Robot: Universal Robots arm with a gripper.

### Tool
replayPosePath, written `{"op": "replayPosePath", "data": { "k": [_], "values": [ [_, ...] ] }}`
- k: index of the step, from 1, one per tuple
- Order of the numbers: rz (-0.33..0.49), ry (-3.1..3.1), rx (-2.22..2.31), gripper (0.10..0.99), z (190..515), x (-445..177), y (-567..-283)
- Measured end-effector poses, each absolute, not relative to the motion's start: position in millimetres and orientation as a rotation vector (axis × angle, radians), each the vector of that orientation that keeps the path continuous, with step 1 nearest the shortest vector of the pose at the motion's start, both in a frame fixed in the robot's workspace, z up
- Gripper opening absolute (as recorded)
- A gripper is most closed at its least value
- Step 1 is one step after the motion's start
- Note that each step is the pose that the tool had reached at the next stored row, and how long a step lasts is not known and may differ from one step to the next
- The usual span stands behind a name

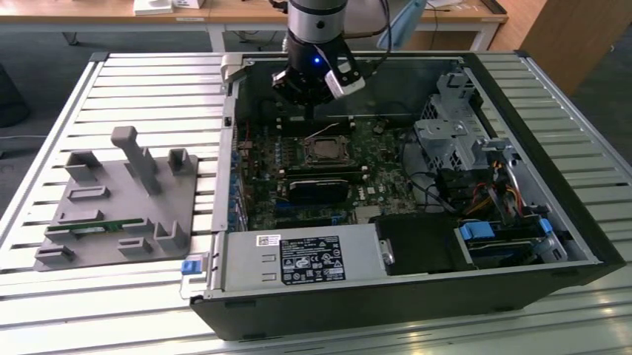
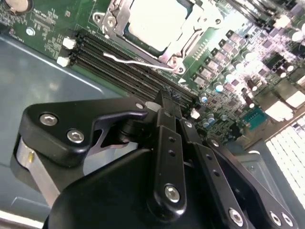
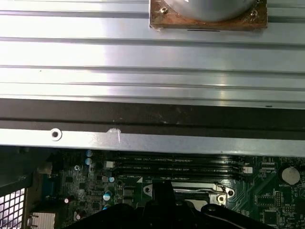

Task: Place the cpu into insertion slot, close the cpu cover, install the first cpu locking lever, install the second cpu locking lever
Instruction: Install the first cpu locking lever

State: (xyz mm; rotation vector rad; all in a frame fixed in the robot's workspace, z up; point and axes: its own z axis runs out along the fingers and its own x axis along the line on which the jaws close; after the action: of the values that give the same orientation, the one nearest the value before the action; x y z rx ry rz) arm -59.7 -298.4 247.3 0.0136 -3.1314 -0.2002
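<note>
Two steps look finished: the cpu (image 2: 152, 21) sits in the insertion slot (image 2: 104, 19) under the lowered cpu cover (image 2: 190, 29). Your gripper (image 2: 167, 98), fingers together and empty, hovers near the unlatched locking lever (image 2: 136, 61). Latching that thin wire likely needs a precise push.

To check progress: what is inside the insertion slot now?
The cpu lies in the insertion slot, its pale top showing through the window of the cpu cover. The slot's contacts beneath are hidden by the chip.
</note>
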Motion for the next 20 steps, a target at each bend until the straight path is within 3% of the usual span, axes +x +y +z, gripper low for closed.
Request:
{"op": "replayPosePath", "data": {
  "k": [20],
  "values": [
    [-0.200, -3.136, 0.014, 0.106, 230, -43, -298]
  ]
}}
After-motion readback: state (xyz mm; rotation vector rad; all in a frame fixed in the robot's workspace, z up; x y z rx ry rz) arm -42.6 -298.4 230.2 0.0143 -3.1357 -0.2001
